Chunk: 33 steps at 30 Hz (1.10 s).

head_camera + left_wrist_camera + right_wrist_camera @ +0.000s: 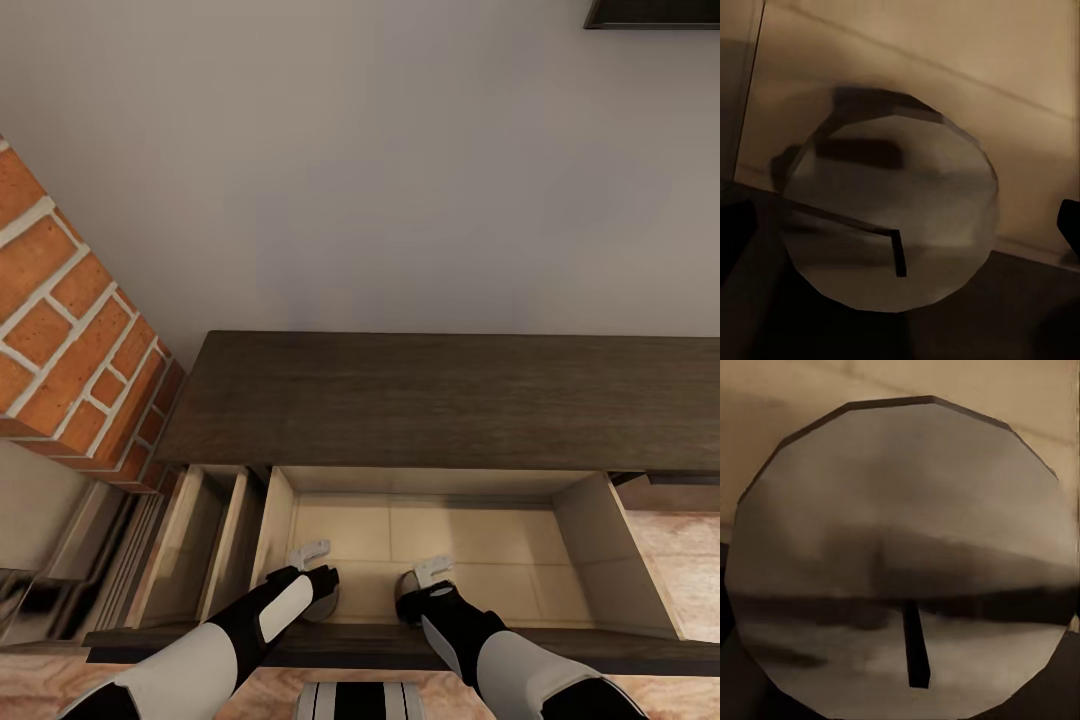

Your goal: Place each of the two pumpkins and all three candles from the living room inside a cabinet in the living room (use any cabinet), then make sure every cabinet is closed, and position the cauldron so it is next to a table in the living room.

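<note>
The dark brown cabinet [440, 400] stands against the wall with its wide front pulled open, showing a pale beige inside [500, 560]. Both my arms reach down into it. Under my left gripper [318, 582] a grey candle [892, 217] stands on the beige floor; a dark fingertip [1069, 225] shows on each side of it, apart from it. The right gripper [425, 590] hovers right over another grey candle [900, 555], whose round top and dark wick loom large in the right wrist view. The right fingers are hidden.
A red brick fireplace [70, 330] rises at the left. Next to the wide compartment a narrower one [195, 545] also stands open. Tan floor tiles [680, 560] show at the right, and a dark shelf [650, 12] hangs at the top right.
</note>
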Available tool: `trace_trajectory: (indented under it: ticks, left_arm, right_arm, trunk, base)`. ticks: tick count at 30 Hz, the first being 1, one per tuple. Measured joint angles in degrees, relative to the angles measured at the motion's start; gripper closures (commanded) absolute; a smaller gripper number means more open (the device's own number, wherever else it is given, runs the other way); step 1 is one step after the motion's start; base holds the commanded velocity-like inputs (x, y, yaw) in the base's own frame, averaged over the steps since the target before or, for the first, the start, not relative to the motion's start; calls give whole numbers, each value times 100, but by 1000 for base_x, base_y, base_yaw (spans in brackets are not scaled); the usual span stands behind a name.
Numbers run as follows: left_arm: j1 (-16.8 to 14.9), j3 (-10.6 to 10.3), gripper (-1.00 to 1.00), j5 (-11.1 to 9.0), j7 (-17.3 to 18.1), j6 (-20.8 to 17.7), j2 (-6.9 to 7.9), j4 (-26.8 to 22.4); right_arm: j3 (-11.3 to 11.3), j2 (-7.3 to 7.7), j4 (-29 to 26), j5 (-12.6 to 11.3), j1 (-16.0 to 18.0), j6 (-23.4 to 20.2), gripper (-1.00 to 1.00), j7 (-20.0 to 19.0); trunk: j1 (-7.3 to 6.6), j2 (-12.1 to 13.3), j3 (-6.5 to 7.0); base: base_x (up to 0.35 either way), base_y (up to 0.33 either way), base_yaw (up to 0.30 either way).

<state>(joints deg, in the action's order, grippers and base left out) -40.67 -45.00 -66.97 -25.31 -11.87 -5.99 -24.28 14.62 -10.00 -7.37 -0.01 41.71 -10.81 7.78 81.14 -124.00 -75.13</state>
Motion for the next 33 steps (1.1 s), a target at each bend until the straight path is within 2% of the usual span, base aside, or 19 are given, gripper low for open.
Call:
trace_trajectory:
  ticks: [5,9,23,30,33]
  left_arm:
    - [1,0,-100,0,0,0,1,-6]
    - [-2,0,-100,0,0,0,8,-7]
    - [-3,6,-100,0,0,0,10,-7]
    - [-3,8,-100,0,0,0,10,-17]
    - [-11,28,-100,3,8,7,103,-113]
  right_arm:
    - [3,0,-65,-1,11,421,-100,-8]
    - [0,0,-199,-7,12,487,-100,-13]
    - [-4,0,-235,-10,10,420,-100,-16]
    - [-4,0,-223,-12,3,221,-100,-6]
    - [-35,0,-226,-17,29,229,-100,16]
  trunk:
    - [0,0,0]
    - [0,0,0]
    - [0,0,0]
    - [0,0,0]
    - [0,0,0]
  base:
    - [0,0,0]
    - [0,0,0]
    - [0,0,0]
    - [0,0,0]
    - [0,0,0]
